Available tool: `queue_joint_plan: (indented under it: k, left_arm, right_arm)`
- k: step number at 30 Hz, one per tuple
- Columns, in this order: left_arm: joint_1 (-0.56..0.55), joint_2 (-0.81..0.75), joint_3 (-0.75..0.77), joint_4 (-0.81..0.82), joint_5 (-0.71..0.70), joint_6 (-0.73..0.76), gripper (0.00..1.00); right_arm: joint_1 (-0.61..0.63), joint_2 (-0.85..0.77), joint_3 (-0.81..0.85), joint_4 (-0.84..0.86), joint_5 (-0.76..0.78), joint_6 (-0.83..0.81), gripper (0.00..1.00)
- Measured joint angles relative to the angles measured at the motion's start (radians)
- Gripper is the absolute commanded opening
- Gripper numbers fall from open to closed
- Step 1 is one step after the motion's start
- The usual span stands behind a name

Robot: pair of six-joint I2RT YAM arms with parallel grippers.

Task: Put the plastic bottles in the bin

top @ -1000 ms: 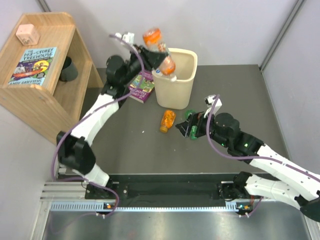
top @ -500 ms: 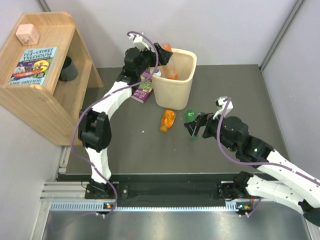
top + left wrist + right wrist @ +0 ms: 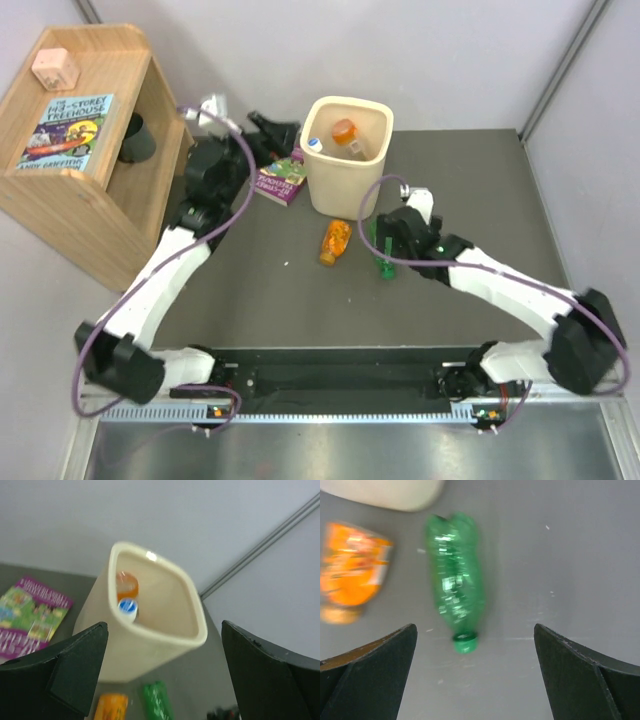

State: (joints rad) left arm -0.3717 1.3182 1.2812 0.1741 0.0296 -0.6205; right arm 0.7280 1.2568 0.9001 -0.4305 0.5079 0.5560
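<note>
Left arm reached far forward, wrist turned toward the bin [image 3: 155,640]. The left fingers [image 3: 75,670] were splayed wide, gripping nothing, and the bin sat straight ahead between them with an orange bottle [image 3: 126,584] and the clear bottle [image 3: 128,608] inside. Right arm was folded back across the worktop [image 3: 570,555], right fingers [image 3: 580,675] aimed down, wide apart and empty. The green bottle [image 3: 455,580] lay flat in their gap, a second orange bottle [image 3: 352,575] just outside one finger.

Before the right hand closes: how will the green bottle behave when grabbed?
The green bottle lies on its side, round-bodied: likely rolls if nudged. Translucent, seemingly empty: probably light, may crumple when squeezed. Glossy surface could slip.
</note>
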Motion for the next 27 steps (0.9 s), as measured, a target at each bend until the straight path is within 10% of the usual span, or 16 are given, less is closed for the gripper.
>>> queue_joint_plan:
  k: [14, 27]
  left_arm:
    - [-0.017, -0.534, -0.561, -0.371, -0.135, -0.087, 0.99]
    - [-0.017, -0.522, -0.573, -0.417, -0.113, -0.097, 0.99]
  right_arm:
    - [-0.142, 0.453, 0.155, 0.111, -0.099, -0.014, 0.95]
    - [-0.133, 0.446, 0.066, 0.155, -0.161, 0.051, 0.27]
